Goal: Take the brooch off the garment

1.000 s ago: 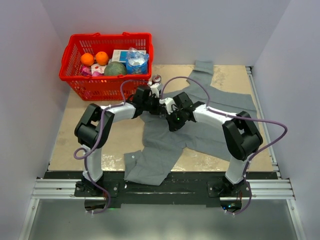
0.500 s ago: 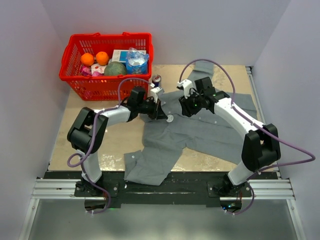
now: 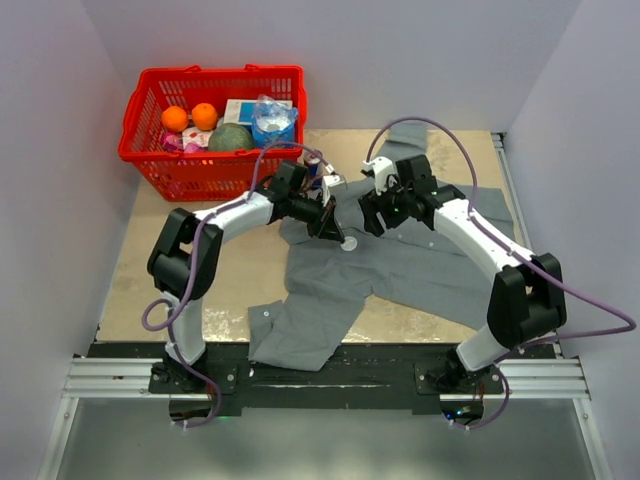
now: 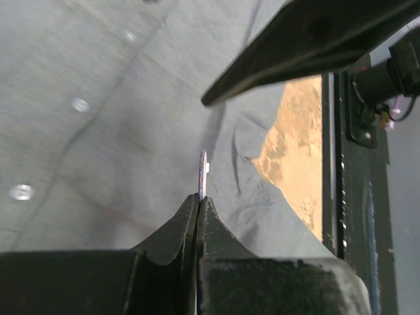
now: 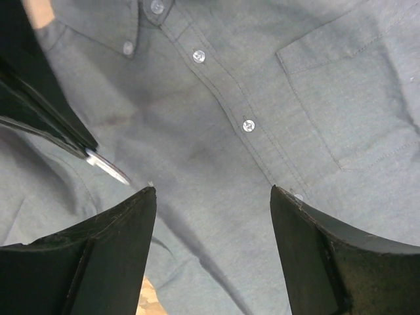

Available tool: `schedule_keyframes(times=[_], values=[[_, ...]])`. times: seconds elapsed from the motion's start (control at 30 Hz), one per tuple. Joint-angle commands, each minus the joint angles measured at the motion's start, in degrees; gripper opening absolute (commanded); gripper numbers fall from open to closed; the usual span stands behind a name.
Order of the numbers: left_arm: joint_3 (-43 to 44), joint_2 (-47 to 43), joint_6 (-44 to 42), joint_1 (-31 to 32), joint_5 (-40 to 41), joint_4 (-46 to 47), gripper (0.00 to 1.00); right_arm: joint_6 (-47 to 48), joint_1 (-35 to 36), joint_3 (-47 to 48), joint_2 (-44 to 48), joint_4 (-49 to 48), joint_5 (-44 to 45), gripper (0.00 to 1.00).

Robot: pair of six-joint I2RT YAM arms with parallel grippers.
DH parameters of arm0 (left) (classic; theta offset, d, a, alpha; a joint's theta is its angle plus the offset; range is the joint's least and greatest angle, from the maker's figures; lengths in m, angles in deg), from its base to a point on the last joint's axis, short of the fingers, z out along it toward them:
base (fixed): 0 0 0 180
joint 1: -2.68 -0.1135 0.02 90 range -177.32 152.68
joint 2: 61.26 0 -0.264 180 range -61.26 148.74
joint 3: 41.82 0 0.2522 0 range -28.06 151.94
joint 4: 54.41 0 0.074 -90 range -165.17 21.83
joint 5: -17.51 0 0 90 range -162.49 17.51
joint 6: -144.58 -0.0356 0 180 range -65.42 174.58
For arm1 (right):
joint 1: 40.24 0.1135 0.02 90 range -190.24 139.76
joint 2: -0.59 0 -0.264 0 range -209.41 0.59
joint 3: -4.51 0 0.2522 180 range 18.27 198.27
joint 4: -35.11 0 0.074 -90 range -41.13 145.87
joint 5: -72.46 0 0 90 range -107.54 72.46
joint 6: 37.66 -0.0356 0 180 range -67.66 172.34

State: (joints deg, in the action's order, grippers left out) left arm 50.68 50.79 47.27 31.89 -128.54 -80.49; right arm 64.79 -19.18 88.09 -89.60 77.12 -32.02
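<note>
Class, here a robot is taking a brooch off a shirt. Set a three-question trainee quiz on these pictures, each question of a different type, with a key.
1. True or false: the right hand is open above the garment.
2. Which hand grips the brooch? A) left B) right C) neither
3. Fill in: the basket stands at the far ____ corner of the table.
Key: 1 true; 2 A, the left hand is shut on it, edge-on; 3 left.
</note>
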Motion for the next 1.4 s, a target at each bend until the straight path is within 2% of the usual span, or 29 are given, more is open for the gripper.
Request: schedule_keyframes(times=[0.0, 0.07, 0.1, 0.17, 0.2, 0.3, 0.43, 0.53, 0.63, 0.8, 0.97, 1.1, 1.23, 1.37], values=[[2.1, 1.3, -3.0, 2.7, -2.3, -4.2, 0.00, 2.9, -0.3, -0.6, 5.1, -1.1, -2.1, 0.72], [2.2, 1.2, -3.5, 3.2, -0.3, -5.0, 0.00, 5.9, -1.2, -1.4, 5.7, 0.1, -4.4, 0.67], [2.4, 1.2, -3.8, 3.3, 0.9, -6.0, 0.00, 9.0, -1.6, -1.8, 6.4, 0.3, -8.2, 0.65], [2.6, 1.0, -7.9, 3.6, 2.4, -9.9, 0.00, 12.6, -3.3, -4.1, 7.7, 0.4, -12.9, 0.61], [1.7, 1.0, -9.1, 3.7, 2.7, -10.5, 0.00, 17.2, -3.5, -5.2, 8.6, 0.3, -17.3, 0.61], [0.5, 2.7, -10.9, 3.0, 3.0, -11.2, 0.00, 23.8, -3.5, -8.7, 8.2, -0.3, -20.6, 0.59], [1.6, 6.1, -10.5, 2.1, 1.7, -10.2, 0.00, 22.8, -3.5, -5.5, 1.9, 2.4, -21.0, 0.56], [2.6, 8.9, -7.9, 1.3, -1.0, -8.4, 0.00, 20.3, -3.2, -5.3, 0.1, -0.4, -22.3, 0.56], [3.2, 11.6, -5.7, 1.4, -2.8, -6.7, 0.00, 22.4, -2.1, -3.9, -1.7, 0.4, -22.0, 0.57], [6.2, 15.5, -10.3, 0.5, -1.2, -11.1, 0.00, 24.2, -1.5, -4.3, -5.1, -0.8, -24.0, 0.57], [4.3, 15.7, -9.8, -0.6, -2.8, -11.4, 0.00, 21.8, 0.1, -4.6, -7.7, -3.5, -25.0, 0.57], [3.2, 15.7, -6.2, -1.3, -4.2, -10.0, 0.00, 22.1, 0.9, -4.7, -9.8, -3.0, -25.9, 0.57], [4.0, 14.3, -5.3, -1.3, -4.1, -9.3, 0.00, 20.7, 1.0, -4.9, -10.8, -2.2, -27.7, 0.61], [2.7, 12.1, -3.0, -1.3, -4.5, -6.8, 0.00, 14.3, 1.1, -5.1, -11.9, -3.5, -29.6, 0.62]])
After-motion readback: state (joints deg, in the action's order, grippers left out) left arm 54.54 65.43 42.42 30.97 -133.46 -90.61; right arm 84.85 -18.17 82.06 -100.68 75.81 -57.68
